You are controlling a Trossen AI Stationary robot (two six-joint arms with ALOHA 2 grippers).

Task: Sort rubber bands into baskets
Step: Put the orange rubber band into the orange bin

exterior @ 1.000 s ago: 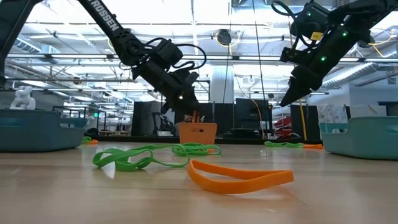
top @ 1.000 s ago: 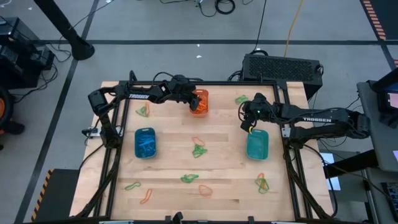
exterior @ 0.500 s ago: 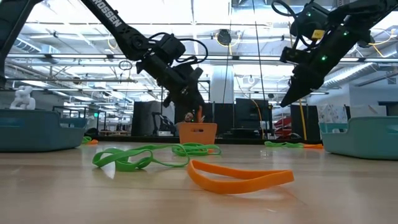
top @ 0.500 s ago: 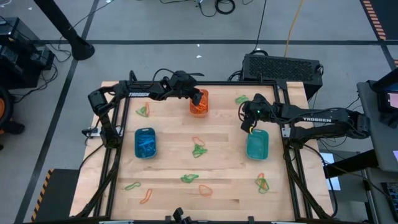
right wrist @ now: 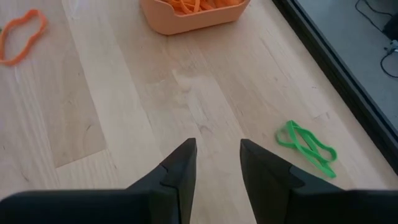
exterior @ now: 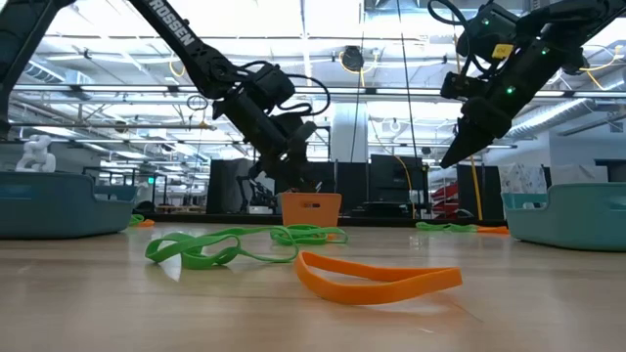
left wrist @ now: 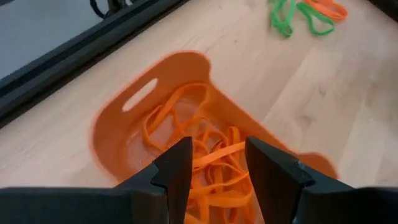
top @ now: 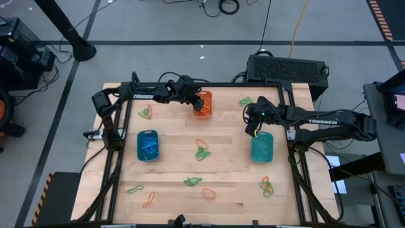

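Three baskets: rounded-rectangular plastic tubs on the pale wood table (top: 221, 155), smooth-walled and rigid; the blue basket (top: 147, 145) stands at left, the teal basket (top: 261, 147) at right, the orange basket (top: 202, 104) at the far middle.
Left gripper (left wrist: 214, 163): poised over the orange basket, fingers parted with nothing between them; orange bands lie heaped in the tub below.
Right gripper (right wrist: 217, 163): raised above bare wood at the far right, just beyond the teal basket, fingers apart and empty.
Green band, far right (right wrist: 306, 146): a twisted loop lying flat on the table near the right gripper.
Loose rubber bands: thin flat loops, orange and green, scattered over the table; a cluster at centre (top: 202, 151), a pair at far left (top: 145, 113), more along the near edge (top: 193, 182), a tangle at near right (top: 266, 185).
Nearest bands: a green knot (exterior: 201, 249) and an orange loop (exterior: 377, 279), both limp, their strips standing partly on edge.
Handling: judged very light, soft and stretchy, likely to snag a neighbour when lifted.
Hold: best pinched on a raised strand, away from overlaps.
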